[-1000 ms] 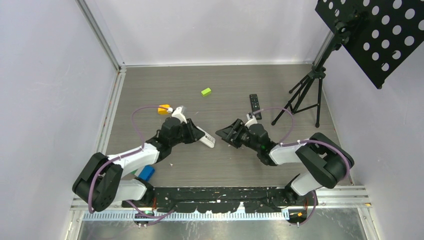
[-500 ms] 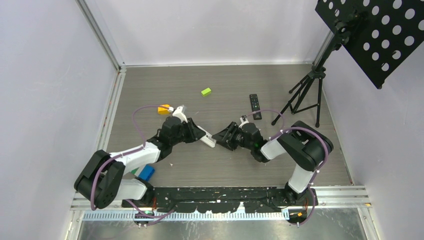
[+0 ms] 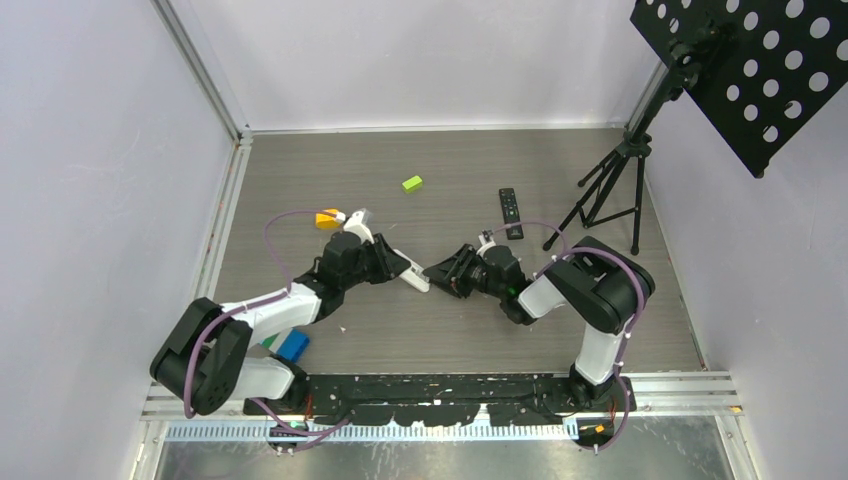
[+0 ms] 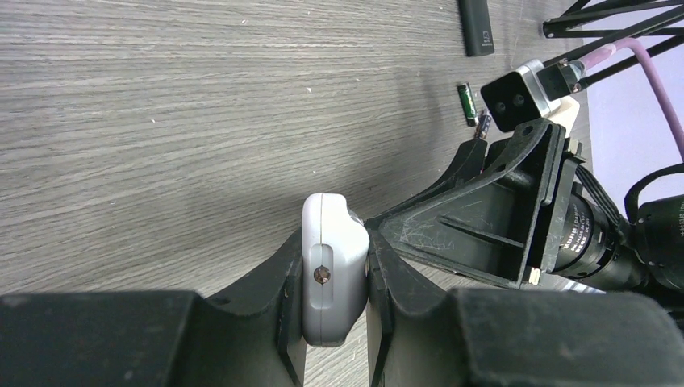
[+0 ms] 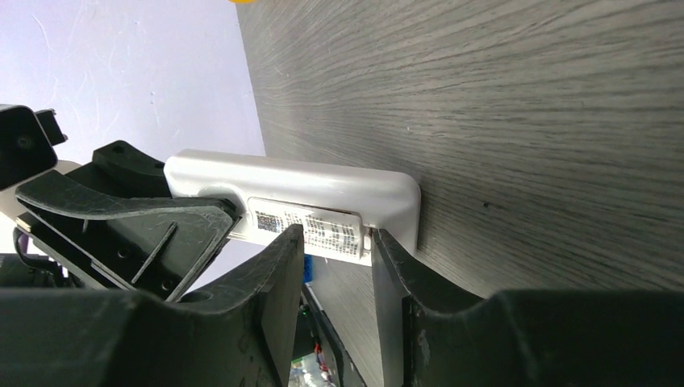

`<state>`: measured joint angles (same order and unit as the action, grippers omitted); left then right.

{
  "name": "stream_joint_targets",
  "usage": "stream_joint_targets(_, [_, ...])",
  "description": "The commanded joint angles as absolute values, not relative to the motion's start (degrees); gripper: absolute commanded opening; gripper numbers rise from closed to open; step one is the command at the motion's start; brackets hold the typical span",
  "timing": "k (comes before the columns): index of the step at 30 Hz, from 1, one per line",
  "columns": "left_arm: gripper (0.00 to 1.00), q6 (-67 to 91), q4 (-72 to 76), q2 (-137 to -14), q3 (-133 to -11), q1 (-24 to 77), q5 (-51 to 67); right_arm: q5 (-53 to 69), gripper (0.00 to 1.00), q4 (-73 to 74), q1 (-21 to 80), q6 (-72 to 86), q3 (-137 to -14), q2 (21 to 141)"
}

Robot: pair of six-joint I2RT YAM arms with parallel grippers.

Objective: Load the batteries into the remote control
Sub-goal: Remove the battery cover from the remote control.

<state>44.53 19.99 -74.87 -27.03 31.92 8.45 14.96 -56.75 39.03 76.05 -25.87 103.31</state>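
Over the last second I have driven the right gripper (image 5: pixel 335 235) the last short way up to the white remote (image 5: pixel 323 181). Its fingers, narrowed but apart, straddle the labelled back, so opening the cover comes next, I judge. The left gripper (image 4: pixel 335 242) stays clamped on the remote. One of the batteries (image 4: pixel 465 103) lies on the table, unloaded.

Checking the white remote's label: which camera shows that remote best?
Right wrist: the white remote is close, label side showing. Left wrist shows only its end, clamped in the left gripper; top external, a small sliver.
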Motion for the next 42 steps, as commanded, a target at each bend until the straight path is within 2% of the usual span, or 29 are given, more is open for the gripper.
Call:
stream_joint_targets(1, [0.0, 41.3, 11.2, -77.8, -25.7, 32.6, 7.9, 16.5, 0.41, -67.2, 39.6, 79.8, -26.7, 104.4])
stream_joint_targets(12, [0.0, 39.6, 8.1, -77.9, -26.3, 32.9, 4.4, 14.8, 0.37, -72.8, 39.6, 78.8, -24.5, 100.6])
stream_joint_targets(18, [0.0, 38.8, 5.9, -77.8, -27.1, 34.1, 2.0, 14.2, 0.32, -72.9, 39.6, 78.5, -24.0, 99.1])
stream_joint_targets(23, [0.0, 38.0, 4.2, -76.7, -27.7, 34.2, 0.8, 12.2, 0.31, -63.1, 39.1, 75.4, -22.9, 94.7])
stream_joint_targets(29, [0.0, 35.7, -0.8, -74.9, -30.7, 34.3, -1.7, 6.4, 0.31, -39.2, 38.5, 67.0, -23.7, 84.8])
stream_joint_targets(35, [0.0, 31.5, -13.3, -74.6, -38.1, 34.2, -5.6, 0.4, 0.32, -18.4, 37.9, 62.3, -25.5, 80.2])
stream_joint_targets(39, [0.0, 29.4, -19.2, -74.8, -41.3, 34.2, -9.0, -3.2, 0.34, -12.5, 37.7, 59.7, -26.4, 79.6])
stream_joint_targets(42, [0.0, 28.4, -20.6, -73.3, -42.3, 34.2, -8.3, -1.4, 0.38, -15.4, 37.7, 56.3, -25.6, 77.0])
